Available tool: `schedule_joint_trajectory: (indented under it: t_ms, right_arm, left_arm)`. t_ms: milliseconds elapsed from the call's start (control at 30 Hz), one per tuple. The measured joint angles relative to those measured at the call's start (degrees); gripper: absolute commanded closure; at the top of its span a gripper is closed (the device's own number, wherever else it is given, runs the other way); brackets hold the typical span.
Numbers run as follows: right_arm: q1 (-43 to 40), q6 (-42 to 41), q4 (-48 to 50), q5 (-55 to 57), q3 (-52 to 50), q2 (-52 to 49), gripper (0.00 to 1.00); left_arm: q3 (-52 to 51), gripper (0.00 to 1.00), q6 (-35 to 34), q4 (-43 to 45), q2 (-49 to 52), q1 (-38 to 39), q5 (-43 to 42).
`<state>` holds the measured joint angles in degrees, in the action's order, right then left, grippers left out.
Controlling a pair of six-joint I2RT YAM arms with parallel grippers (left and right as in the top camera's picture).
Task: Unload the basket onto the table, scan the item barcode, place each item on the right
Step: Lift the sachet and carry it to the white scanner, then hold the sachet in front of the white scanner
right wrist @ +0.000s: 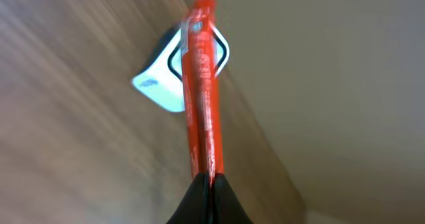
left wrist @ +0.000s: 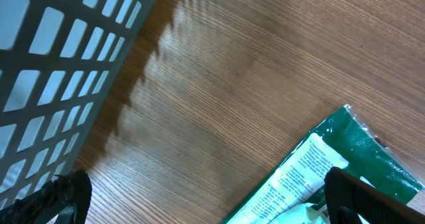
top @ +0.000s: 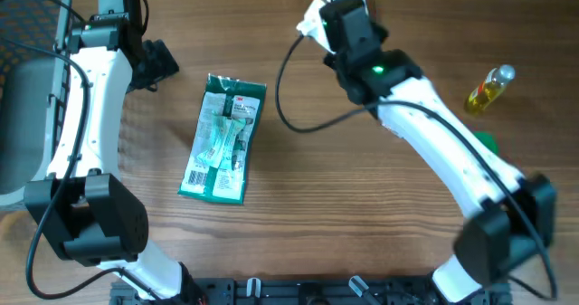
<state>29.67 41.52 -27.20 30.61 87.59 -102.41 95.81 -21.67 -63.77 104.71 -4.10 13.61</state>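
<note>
Right tool [right wrist: 207, 181] on red packet [right wrist: 201, 84] end

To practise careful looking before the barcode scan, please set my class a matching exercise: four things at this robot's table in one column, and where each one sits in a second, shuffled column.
Things
1. green flat plastic packet
2. small clear bottle of yellow liquid
3. grey perforated plastic basket
4. thin red plastic sachet

Places
A. pinched between the shut right fingers
B. at the table's left edge
C. flat on the wood between the two arms
D. on the wood beyond the right arm, at the right side

Pairs: 1-C, 2-D, 3-B, 4-A
</note>
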Motion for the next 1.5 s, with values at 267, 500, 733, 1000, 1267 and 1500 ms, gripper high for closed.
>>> schedule_joint_trajectory:
  t_ms: [267, 500, 733, 1000, 1267, 1500]
  right_arm:
    - [-4.00, 11.54, 20.37, 4.94, -0.11, -13.57, 0.96]
    - [-8.52, 19.15, 28.83, 4.96, -0.13, -17.79, 0.96]
    - [-8.46, 25.03, 26.38, 0.90, -0.07, -18.36, 0.95]
    - [-8.46, 24.28, 19.41, -5.09, -0.04, -20.26, 0.96]
    - [-8.52, 18.34, 20.70, -2.69, -0.13, -20.39, 0.96]
    - [-8.70, 14.88, 36.85, 3.28, -0.33, -20.39, 0.96]
  left_arm:
    - [0.00, 0.00, 0.00, 0.02, 0.00, 0.00, -0.02]
    - [0.00, 0.00, 0.00, 0.00, 0.00, 0.00, 0.00]
    - [0.00, 0.00, -0.02, 0.02, 0.00, 0.00, 0.02]
    - [0.00, 0.00, 0.00, 0.00, 0.00, 0.00, 0.02]
    - [0.00, 0.00, 0.00, 0.00, 0.00, 0.00, 0.02]
    - [0.00, 0.00, 0.00, 0.02, 0.00, 0.00, 0.00]
